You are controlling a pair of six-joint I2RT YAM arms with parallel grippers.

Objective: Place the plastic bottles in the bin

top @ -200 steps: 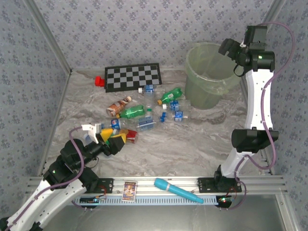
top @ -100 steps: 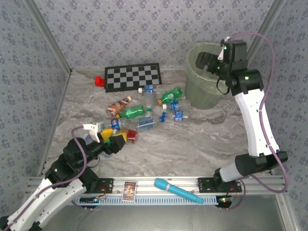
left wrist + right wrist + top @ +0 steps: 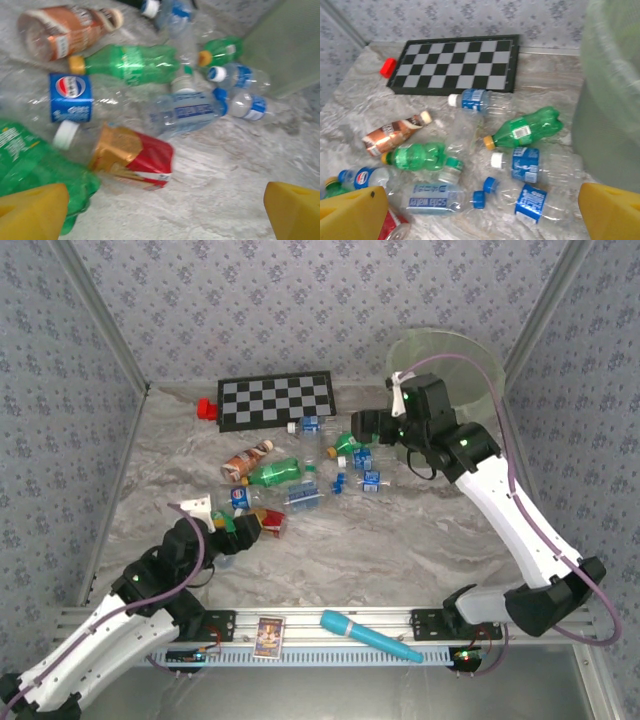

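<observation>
Several crushed plastic bottles (image 3: 300, 470) lie scattered mid-table: clear, green and one brown. The pale green bin (image 3: 447, 352) stands at the back right, partly behind my right arm. My right gripper (image 3: 360, 426) hovers open over the pile's right end, nothing between its yellow fingertips (image 3: 612, 212). Below it lie a green bottle (image 3: 525, 127) and blue-labelled clear bottles (image 3: 526, 163), with the bin (image 3: 615, 100) on the right. My left gripper (image 3: 245, 528) stands open at the pile's near left. A red-and-gold-labelled bottle (image 3: 132, 157) lies just ahead of its fingertips (image 3: 32, 210).
A checkerboard (image 3: 278, 400) lies at the back with a small red block (image 3: 207, 408) to its left. A turquoise tube (image 3: 370, 636) and a small card (image 3: 268, 636) rest on the front rail. Patterned walls enclose three sides.
My right arm has swung down and left from above the bin to over the bottles. My left gripper has crept slightly forward toward the pile.
</observation>
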